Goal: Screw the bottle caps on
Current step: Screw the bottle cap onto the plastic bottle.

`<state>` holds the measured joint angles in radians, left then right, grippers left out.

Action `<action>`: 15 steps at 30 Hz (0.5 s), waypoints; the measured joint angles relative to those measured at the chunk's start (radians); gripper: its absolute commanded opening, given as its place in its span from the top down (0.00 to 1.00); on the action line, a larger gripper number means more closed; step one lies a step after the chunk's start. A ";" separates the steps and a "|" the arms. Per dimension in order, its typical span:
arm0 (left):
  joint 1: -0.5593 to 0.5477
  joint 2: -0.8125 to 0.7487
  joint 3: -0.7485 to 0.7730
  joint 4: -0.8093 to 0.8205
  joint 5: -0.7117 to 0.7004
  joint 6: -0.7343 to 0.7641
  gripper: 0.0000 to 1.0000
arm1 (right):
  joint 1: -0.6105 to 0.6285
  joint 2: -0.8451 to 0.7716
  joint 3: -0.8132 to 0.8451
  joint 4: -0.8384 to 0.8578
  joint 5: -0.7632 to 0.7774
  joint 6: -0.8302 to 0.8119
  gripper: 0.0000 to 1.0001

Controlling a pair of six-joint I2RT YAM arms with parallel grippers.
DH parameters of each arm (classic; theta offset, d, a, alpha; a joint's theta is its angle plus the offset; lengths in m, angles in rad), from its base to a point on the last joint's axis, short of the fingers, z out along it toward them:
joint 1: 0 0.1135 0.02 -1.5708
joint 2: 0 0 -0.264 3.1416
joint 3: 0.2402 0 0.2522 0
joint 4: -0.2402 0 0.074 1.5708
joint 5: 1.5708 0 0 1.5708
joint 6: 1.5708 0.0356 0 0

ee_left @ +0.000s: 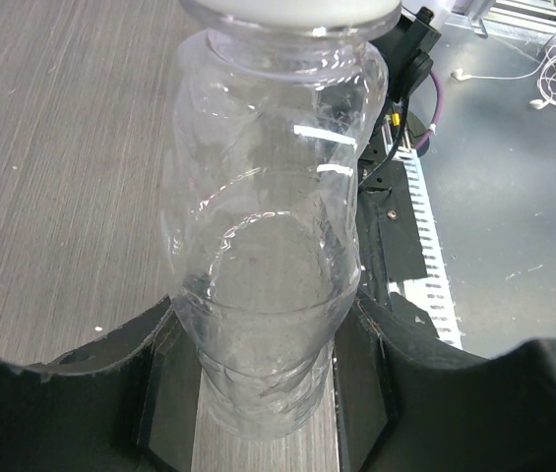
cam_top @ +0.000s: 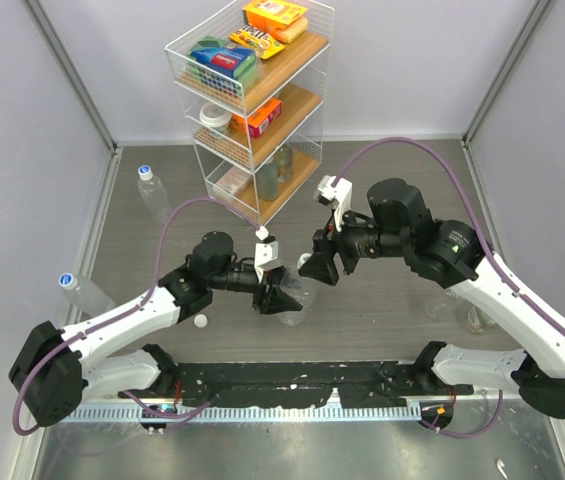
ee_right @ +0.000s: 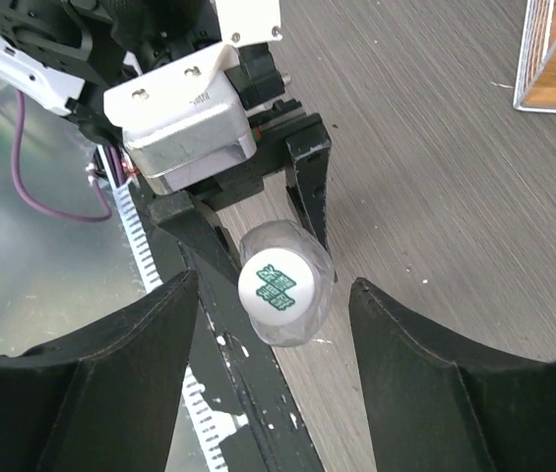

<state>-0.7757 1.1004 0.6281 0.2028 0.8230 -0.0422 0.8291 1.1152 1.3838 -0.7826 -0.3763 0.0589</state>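
A clear ribbed bottle (ee_left: 258, 246) is held upright above the grey table, and my left gripper (ee_left: 268, 354) is shut on its lower body. A white bottle cap (ee_right: 279, 285) with green print sits on its neck; the left wrist view shows only the cap's lower edge (ee_left: 287, 8). My right gripper (ee_right: 272, 295) hangs over the cap, open, with a finger on each side and a gap to the cap on both. From above, the left gripper (cam_top: 280, 297) and right gripper (cam_top: 322, 265) meet at the bottle (cam_top: 302, 292) in mid-table.
A wire shelf rack (cam_top: 257, 100) with boxes stands at the back. Two blue-capped bottles (cam_top: 154, 192) (cam_top: 84, 293) stand on the left. More clear bottles (cam_top: 462, 310) stand under the right arm. A loose white cap (cam_top: 200, 321) lies near the left arm.
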 measured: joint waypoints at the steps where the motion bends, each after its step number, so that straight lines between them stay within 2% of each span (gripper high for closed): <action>1: 0.000 0.000 0.000 0.000 0.000 0.000 1.00 | 0.000 0.000 0.000 0.005 -0.003 0.001 0.37; 9: 0.000 0.000 0.000 0.000 0.000 0.000 1.00 | 0.000 0.002 0.000 0.011 -0.025 0.028 0.50; 11: 0.000 0.000 0.000 0.000 0.000 0.000 1.00 | 0.000 0.006 0.000 0.011 -0.029 0.031 0.58; 15: 0.000 0.000 0.000 0.000 0.000 0.002 1.00 | -0.002 0.011 0.000 0.011 -0.026 0.034 0.61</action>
<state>-0.7757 1.1004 0.6281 0.2024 0.8230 -0.0406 0.8272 1.1267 1.3838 -0.7715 -0.4019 0.0925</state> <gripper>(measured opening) 0.521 0.416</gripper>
